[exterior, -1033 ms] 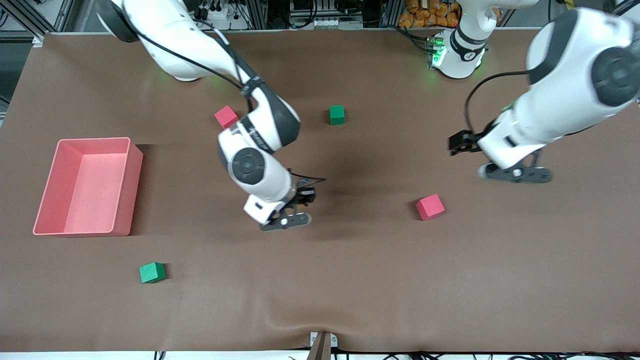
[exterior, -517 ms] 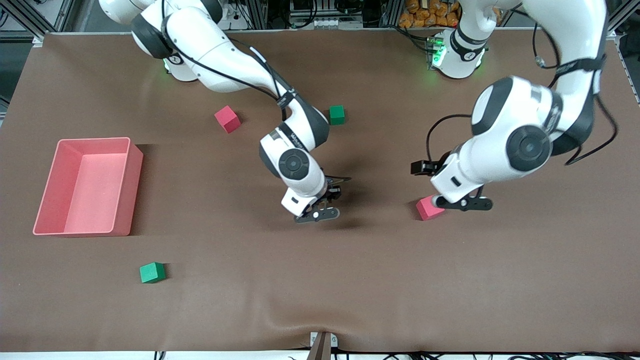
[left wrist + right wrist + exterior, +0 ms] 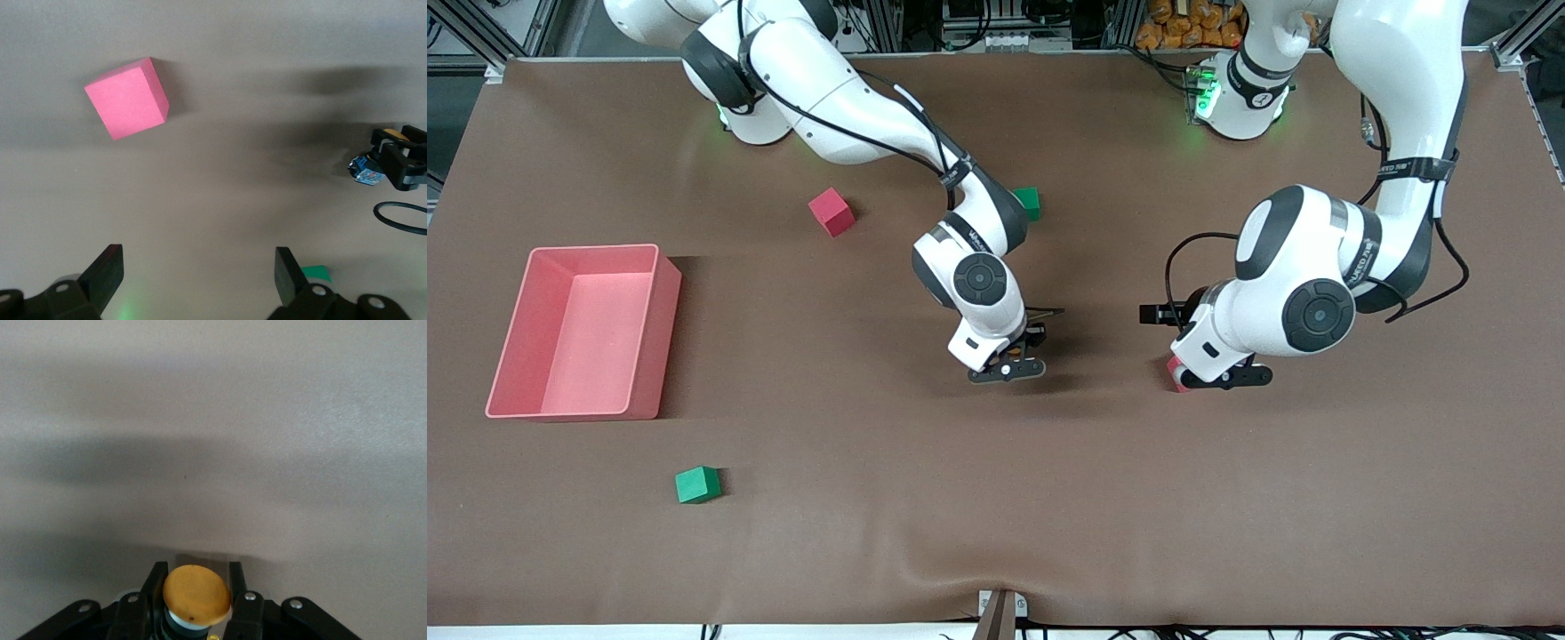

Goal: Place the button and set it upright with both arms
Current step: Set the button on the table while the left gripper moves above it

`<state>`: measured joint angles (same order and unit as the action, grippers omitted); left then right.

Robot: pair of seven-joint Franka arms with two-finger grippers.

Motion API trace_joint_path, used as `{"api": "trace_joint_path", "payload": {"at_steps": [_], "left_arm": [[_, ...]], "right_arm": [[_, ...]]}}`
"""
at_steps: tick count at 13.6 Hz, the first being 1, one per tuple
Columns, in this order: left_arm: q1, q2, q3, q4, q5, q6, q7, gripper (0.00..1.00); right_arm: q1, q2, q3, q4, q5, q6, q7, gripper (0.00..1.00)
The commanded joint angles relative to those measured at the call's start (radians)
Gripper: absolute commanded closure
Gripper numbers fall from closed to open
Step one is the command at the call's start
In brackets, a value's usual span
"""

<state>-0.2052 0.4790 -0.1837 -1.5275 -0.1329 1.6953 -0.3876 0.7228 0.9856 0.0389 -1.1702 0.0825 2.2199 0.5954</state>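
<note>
The button point(image 3: 197, 593) has a round orange cap and sits gripped between my right gripper's fingers. My right gripper point(image 3: 1030, 343) is shut on it, low over the middle of the table. The button also shows small in the left wrist view point(image 3: 396, 136), with the right gripper around it. My left gripper point(image 3: 198, 270) is open and empty, with its fingers point(image 3: 110, 272) wide apart. In the front view the left gripper point(image 3: 1193, 360) hangs over a red cube point(image 3: 1173, 372), toward the left arm's end. That cube point(image 3: 127, 97) lies ahead of the fingers, not between them.
A pink bin point(image 3: 665, 302) stands toward the right arm's end. A second red cube point(image 3: 831, 211) and a green cube point(image 3: 1030, 199), partly hidden by the right arm, lie nearer the bases. Another green cube point(image 3: 697, 484) lies nearer the front camera.
Both arms have swung in toward the middle of the table. The right gripper moved toward the left arm's end with the button. The left gripper came down over the red cube.
</note>
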Motion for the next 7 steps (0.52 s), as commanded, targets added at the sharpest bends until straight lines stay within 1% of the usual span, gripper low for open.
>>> {"api": "trace_joint_path", "payload": {"at_steps": [1,3,5,7], "left_arm": [[-0.005,0.012,0.001,0.004,-0.011,-0.011,-0.013,0.00],[-0.019,0.032,0.001,0.013,-0.011,-0.006,-0.014,0.00],[-0.042,0.061,0.001,0.026,-0.011,-0.002,-0.016,0.00],[-0.078,0.105,0.001,0.078,-0.011,0.004,-0.027,0.00]], "right_arm": [[-0.008,0.004,-0.008,0.040,-0.026,-0.012,0.029,0.00],[-0.031,-0.021,-0.007,0.046,-0.021,-0.019,0.029,0.00],[-0.069,-0.066,-0.007,0.046,-0.018,-0.038,0.027,0.00],[-0.126,-0.100,-0.008,0.047,-0.018,-0.049,0.023,0.00]]}}
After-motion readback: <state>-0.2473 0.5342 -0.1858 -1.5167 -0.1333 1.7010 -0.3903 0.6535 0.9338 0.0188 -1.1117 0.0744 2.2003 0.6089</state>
